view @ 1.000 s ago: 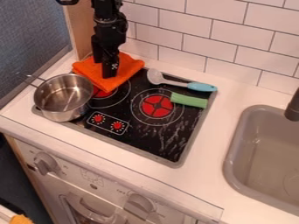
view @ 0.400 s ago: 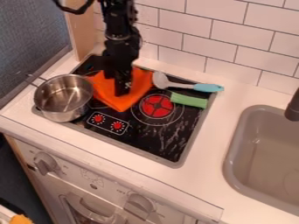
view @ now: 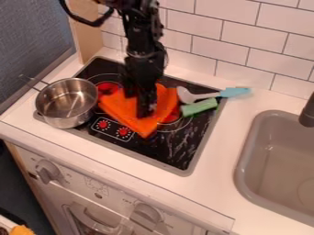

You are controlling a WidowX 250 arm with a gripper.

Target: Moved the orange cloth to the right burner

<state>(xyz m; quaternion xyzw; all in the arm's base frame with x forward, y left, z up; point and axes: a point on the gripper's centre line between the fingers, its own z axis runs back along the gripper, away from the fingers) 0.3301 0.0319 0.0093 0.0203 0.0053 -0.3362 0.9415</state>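
Claw (view: 146,113) touches the orange cloth (view: 120,108); whether it's spread or pinching, I cannot tell.

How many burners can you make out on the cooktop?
2: the left burner, beside the pot, and the right burner, showing past the orange cloth. The cloth covers part of both; another could be hidden under it.
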